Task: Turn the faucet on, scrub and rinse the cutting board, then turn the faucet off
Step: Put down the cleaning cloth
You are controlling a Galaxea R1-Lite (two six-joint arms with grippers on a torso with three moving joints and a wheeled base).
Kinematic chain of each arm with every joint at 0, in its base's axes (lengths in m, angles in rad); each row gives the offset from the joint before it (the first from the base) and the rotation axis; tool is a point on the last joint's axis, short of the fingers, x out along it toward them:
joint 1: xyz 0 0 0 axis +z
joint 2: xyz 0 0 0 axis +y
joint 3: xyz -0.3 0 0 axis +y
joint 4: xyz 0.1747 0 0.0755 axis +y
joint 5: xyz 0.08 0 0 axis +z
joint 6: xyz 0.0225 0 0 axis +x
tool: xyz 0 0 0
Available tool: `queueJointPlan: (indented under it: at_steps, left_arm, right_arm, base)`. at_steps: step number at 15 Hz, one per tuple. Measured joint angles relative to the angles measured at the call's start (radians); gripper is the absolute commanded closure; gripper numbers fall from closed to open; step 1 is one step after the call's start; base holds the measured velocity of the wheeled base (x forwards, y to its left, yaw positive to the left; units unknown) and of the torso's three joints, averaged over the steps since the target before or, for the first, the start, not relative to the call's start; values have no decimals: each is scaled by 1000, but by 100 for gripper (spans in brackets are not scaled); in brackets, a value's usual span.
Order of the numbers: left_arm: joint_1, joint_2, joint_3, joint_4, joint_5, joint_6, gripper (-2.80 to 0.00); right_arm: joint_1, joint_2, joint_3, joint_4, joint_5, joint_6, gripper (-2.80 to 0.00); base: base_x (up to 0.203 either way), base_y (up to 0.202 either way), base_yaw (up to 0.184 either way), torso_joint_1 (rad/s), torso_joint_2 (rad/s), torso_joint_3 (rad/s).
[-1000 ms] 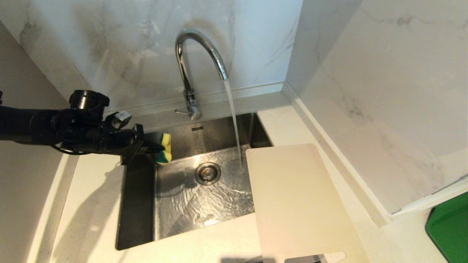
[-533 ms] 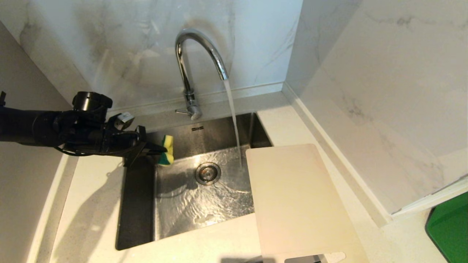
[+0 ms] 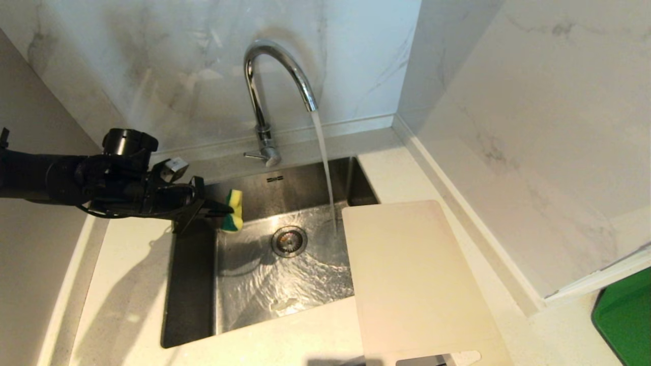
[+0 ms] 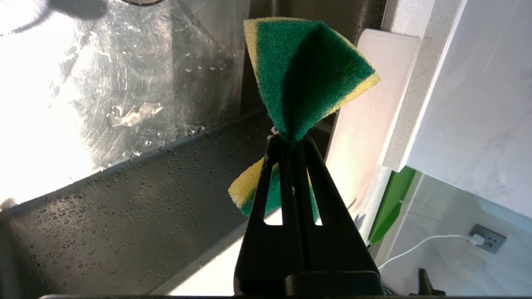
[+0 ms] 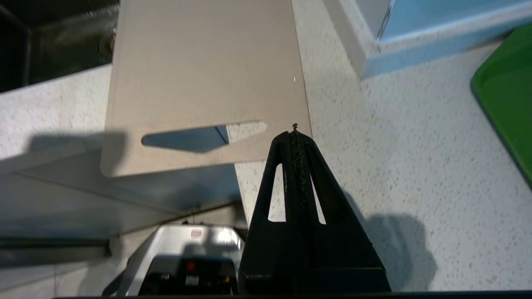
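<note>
Backsplash (image 3: 178, 66): white marble with grey veins, far side and right. Counter (image 3: 127, 284): pale speckled stone around a steel sink (image 3: 285, 284). Wall socket (image 4: 486, 238), white cable plugged in.

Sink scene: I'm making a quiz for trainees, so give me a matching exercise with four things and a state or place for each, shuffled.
Things:
1. faucet
2. sponge
3. cutting board
4. right gripper

States or places:
A. pinched and folded in the shut left gripper, above the sink's left side
B. shut on nothing, above the counter by the board's handle slot
C. running, water falling into the basin
D. lying flat over the sink's right edge and the counter

Pairs: 1-C, 2-A, 3-D, 4-B
</note>
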Motion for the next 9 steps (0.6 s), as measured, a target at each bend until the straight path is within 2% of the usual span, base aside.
queueJointPlan:
  at_steps: [5,9]
  left_arm:
    - [-5,-1,5,-1,0,1,0]
    - [-5,-3,4,-1,1,1,0]
  right_arm:
    - [2,-140,0,-10,-7,-21,0]
    - [1,-163,3,39,-52,-145,0]
  base:
    - [0,0,0,0,0,0]
    - [0,0,0,0,0,0]
